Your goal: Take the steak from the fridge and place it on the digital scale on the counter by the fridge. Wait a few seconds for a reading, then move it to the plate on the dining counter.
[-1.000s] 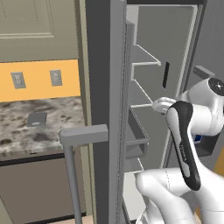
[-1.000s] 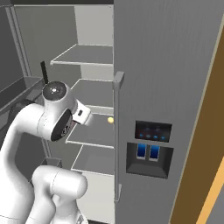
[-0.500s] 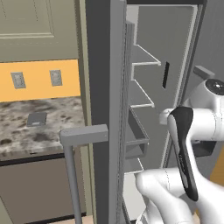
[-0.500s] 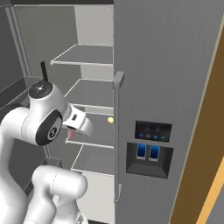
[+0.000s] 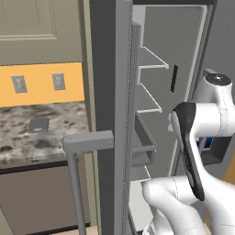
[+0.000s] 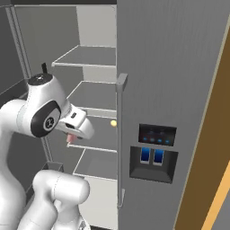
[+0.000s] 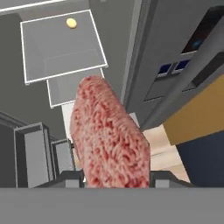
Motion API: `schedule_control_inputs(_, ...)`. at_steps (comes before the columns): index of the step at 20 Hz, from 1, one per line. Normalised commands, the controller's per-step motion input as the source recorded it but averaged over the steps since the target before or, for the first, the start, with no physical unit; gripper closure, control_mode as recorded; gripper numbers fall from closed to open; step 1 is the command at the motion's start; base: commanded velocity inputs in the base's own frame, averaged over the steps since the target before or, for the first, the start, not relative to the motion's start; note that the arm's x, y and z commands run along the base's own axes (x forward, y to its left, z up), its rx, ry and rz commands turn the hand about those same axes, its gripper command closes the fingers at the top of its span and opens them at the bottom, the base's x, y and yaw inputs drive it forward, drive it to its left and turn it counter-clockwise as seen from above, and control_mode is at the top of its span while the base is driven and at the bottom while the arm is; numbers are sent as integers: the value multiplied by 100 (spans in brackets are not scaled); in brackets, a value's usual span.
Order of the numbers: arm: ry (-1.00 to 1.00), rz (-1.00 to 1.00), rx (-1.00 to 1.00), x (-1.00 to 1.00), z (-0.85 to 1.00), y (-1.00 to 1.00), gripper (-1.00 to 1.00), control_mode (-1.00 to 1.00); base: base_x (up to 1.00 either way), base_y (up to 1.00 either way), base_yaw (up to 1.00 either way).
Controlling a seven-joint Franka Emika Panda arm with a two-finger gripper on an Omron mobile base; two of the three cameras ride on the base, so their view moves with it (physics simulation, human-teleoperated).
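Steak [image 7: 109, 135] gripped at its near end, held in the air in front of the open fridge [image 6: 94, 90].

The gripper [image 7: 114, 178] is spread wide around the slab, which juts out past the fingers unsupported. It is judged light, soft and slick; sagging or slipping is to be expected, so a hold nearer the middle would be firmer.

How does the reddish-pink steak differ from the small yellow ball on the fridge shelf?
The reddish-pink raw steak is a flat, mottled slab; the small yellow ball is round and plain. The steak is held in the pincer, lifted off any shelf; the ball rests on a pale grey shelf. The steak looks much bigger, though it's nearer the camera.
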Motion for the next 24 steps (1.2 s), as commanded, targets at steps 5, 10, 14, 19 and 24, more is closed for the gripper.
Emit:
schedule_control_inputs(5,0,-1,-1,-20,0,0,100,100,-46,-1,0)
schedule_control_inputs(10,0,0,0,0,0,0,100,100,-99,-7,0)
schedule_control_inputs(14,0,0,0,0,0,0,100,100,-100,0,3)
schedule_control_inputs(19,0,0,0,0,0,0,100,100,-98,4,37)
schedule_control_inputs(24,0,0,0,0,0,0,100,100,-58,36,77)
